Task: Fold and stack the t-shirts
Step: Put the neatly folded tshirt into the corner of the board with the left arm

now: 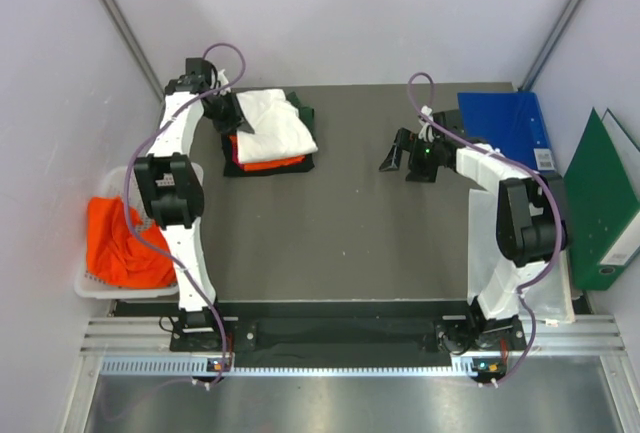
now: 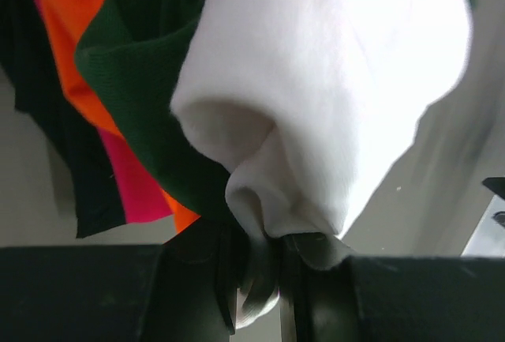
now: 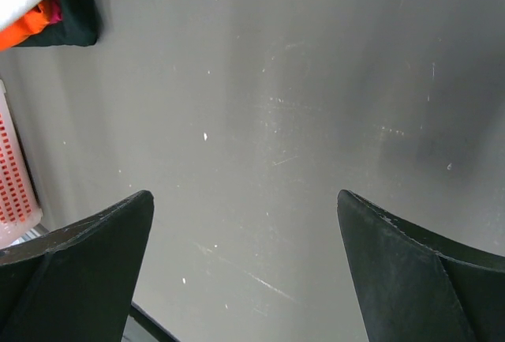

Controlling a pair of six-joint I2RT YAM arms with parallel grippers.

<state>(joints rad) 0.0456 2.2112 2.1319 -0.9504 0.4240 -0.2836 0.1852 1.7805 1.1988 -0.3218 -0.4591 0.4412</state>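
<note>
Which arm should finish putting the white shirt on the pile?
Left, probably. The left gripper pinches the white shirt at the pile; the right gripper hangs open over the table, apart from it.

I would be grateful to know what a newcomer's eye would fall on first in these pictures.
Probably the white t-shirt on the folded stack at the far left of the mat, its edge pinched in the left hand. Next, the bright orange clothing heaped in the white basket beside the left arm. The right hand hangs wide open over bare mat.
</note>
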